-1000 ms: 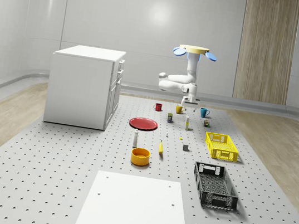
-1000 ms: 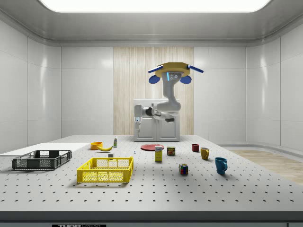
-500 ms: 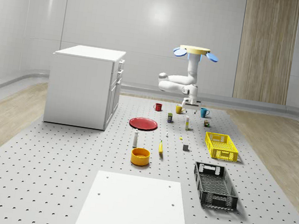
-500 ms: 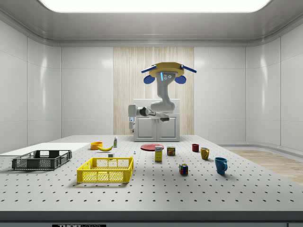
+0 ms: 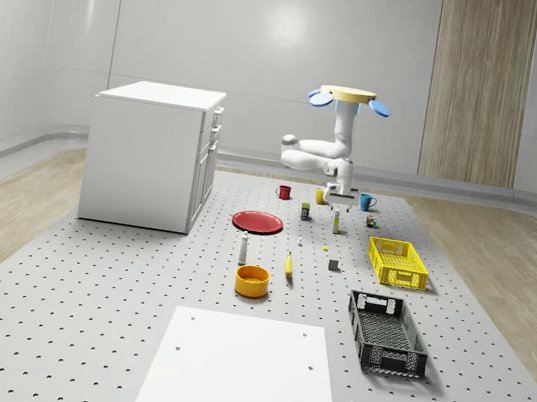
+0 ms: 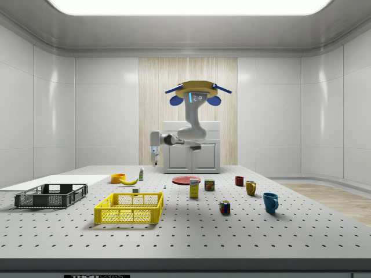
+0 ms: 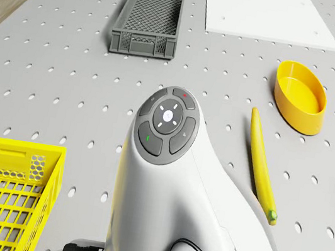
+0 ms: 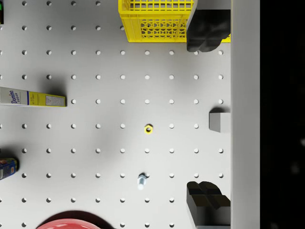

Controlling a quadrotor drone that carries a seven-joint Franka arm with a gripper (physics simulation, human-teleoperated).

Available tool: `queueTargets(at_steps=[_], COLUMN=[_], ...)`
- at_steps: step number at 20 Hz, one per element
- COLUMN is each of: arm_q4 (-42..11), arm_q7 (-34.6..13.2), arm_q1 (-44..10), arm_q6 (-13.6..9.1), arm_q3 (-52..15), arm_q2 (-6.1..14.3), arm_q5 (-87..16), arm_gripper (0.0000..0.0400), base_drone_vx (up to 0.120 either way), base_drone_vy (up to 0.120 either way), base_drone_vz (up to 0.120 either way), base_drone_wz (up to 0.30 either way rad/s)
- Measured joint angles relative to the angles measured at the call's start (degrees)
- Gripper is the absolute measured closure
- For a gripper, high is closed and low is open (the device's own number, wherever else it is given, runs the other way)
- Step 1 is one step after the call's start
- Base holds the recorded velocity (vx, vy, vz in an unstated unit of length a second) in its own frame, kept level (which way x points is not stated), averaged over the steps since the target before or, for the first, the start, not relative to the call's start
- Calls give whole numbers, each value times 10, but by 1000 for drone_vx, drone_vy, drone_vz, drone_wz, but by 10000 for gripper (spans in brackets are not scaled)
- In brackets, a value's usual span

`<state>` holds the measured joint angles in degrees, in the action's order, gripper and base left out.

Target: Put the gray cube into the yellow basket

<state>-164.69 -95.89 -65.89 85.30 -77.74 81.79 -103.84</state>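
The gripper (image 8: 208, 119) is hanging high in the air with its two fingers (image 8: 206, 33) spread wide apart and nothing between them, pointing straight down at the perforated table (image 8: 95, 143). The drone (image 5: 345, 98) is hovering well above the far half of that table, with the arm (image 6: 185, 130) folding down and out beneath it, so the gripper (image 6: 155, 152) is sitting far above the objects. The gray cube (image 8: 219, 121) is lying on the table, apart from the yellow basket (image 8: 155, 19) and well short of it, untouched. In the wrist view the cube is showing roughly midway between the two fingertips but pushed out toward the edge of the gripper's span, half cut off by the dark border, so it is not yet centred under the gripper. The small yellow ring (image 8: 148, 129) and a small bolt (image 8: 141, 180) are lying farther from the basket's side of the cube, and the sugar box (image 8: 32, 98) farther still. In the whole-scene view the cube (image 5: 334, 264) is resting just off the yellow basket (image 5: 397, 262), on the side toward the banana (image 5: 290, 263). Judging from this, the coming move is calling for a sideways shift to centre the cube between the fingers, then a long descent; being square, it is offering no preferred gripping axis.
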Motion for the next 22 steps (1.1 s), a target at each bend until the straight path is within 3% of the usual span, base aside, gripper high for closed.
queueTargets(at_steps=[9,11,22], arm_q4=[1,1,1], arm_q7=[-2,-3,-5], arm_q1=[-3,-3,-6], arm_q6=[11,13,24], arm_q3=[-2,-2,-4], arm_q2=[12,14,26], arm_q5=[5,6,11], arm_gripper=[0,0,0], base_drone_vx=[120,120,109], base_drone_vy=[0,-100,-7], base_drone_vz=[-120,-120,-15], base_drone_wz=[0,0,0])
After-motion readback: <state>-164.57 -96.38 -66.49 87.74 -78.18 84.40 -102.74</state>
